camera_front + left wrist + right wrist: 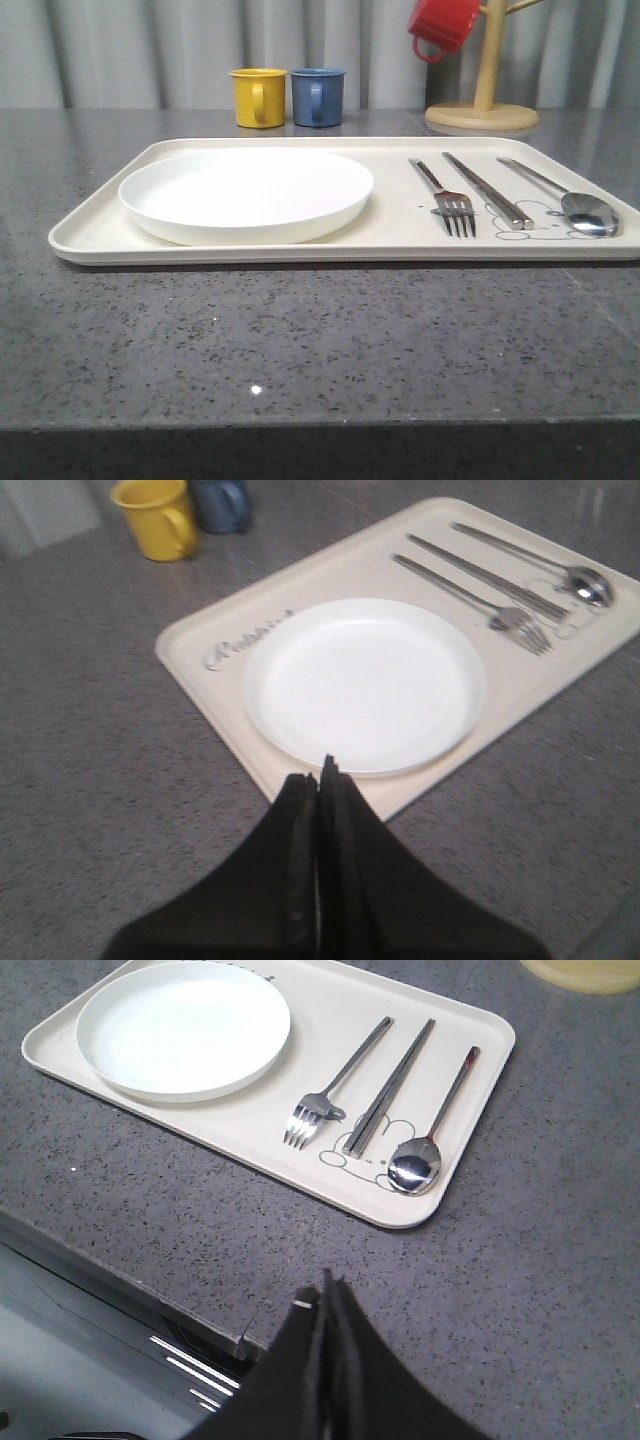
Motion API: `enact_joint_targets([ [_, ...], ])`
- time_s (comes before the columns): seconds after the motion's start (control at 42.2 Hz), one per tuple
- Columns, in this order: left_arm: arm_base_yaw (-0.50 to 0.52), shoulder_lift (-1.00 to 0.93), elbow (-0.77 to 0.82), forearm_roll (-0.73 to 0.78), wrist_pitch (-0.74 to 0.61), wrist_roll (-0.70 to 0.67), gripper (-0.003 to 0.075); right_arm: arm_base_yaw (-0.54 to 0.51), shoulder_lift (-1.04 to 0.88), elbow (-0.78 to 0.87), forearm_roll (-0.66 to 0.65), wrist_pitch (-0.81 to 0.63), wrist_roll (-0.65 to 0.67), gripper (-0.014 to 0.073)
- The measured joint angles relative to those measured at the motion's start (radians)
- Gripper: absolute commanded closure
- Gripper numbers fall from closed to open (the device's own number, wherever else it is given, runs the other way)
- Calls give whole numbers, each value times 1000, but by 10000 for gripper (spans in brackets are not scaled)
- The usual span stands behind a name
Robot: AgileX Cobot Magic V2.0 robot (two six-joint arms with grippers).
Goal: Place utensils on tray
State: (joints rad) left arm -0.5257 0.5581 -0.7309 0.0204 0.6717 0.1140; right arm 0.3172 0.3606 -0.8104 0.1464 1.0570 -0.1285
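Observation:
The cream tray lies across the grey counter. On its right part rest the silver fork, the pair of chopsticks and the spoon, side by side. My left gripper is shut and empty, hanging over the tray's near rim by the plate. My right gripper is shut and empty, above the counter near its front edge, apart from the tray.
A round white plate sits on the tray's left part. Behind the tray stand a yellow mug and a blue mug. A red mug hangs on a wooden mug tree.

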Motion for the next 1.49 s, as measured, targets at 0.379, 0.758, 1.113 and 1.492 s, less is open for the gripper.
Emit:
enact_joint_targets([
  [0.379,301,-467,579,-5,-451,0,741,0,0,0,0,0,0,660],
  [0.758,443,-562,735,-83,-643,0,741,0,0,0,0,0,0,660],
  [1.113,474,-562,735,-85,-649,0,741,0,0,0,0,0,2,660],
  [1.492,502,-562,735,-86,-649,0,741,0,0,0,0,0,2,660],
])
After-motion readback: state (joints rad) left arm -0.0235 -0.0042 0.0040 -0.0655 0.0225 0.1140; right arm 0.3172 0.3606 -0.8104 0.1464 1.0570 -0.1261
